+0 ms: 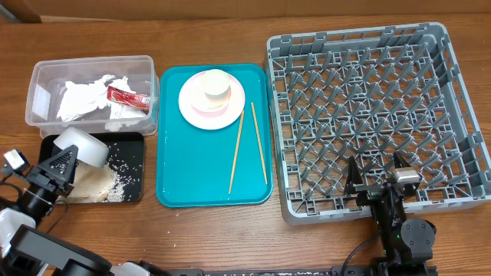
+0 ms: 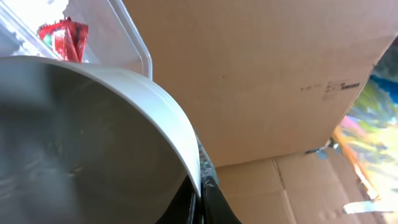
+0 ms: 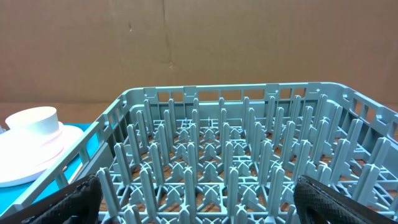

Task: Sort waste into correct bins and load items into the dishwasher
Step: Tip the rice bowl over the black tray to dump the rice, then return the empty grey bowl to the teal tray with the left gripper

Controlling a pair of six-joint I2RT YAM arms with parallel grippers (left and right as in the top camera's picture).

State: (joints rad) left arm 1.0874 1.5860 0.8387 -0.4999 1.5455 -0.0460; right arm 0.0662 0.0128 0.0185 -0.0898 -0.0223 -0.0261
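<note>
From above, my left gripper (image 1: pixel 67 157) is clamped on the rim of the white bowl (image 1: pixel 83 146). The bowl is tipped on its side over the black tray (image 1: pixel 132 152) directly beneath it. Loose rice (image 1: pixel 107 186) lies in that tray just below and beside the gripper.

My left wrist camera shows none of the tray. The white bowl (image 2: pixel 81 137) fills the left of that view, blurred and cut off by the frame, and only its rim meets the dark fingers (image 2: pixel 208 202) at the bottom edge. Beyond the bowl I catch one corner of the clear tub (image 2: pixel 127 34) and the red sauce packet (image 2: pixel 62 37) inside it, with cardboard (image 2: pixel 267 81) behind.

Only the overhead view shows the whole clear tub (image 1: pixel 38 77), just ahead of my left gripper. It holds crumpled napkins (image 1: pixel 83 98) beside the red sauce packet (image 1: pixel 127 97).

My right gripper (image 1: pixel 376 180) hangs open at the near wall of the dish rack (image 1: pixel 368 100). Its fingers (image 3: pixel 81 199) are spread to the lower corners of the wrist view, and no dishes show among the pegs ahead of it. To its left, on the teal tray (image 1: pixel 173 176), the white cup (image 1: pixel 216 84) sits on the pink plate (image 1: pixel 193 107). I cannot make out a separate bowl there. Two chopsticks (image 1: pixel 237 151) lie loose on the tray.
</note>
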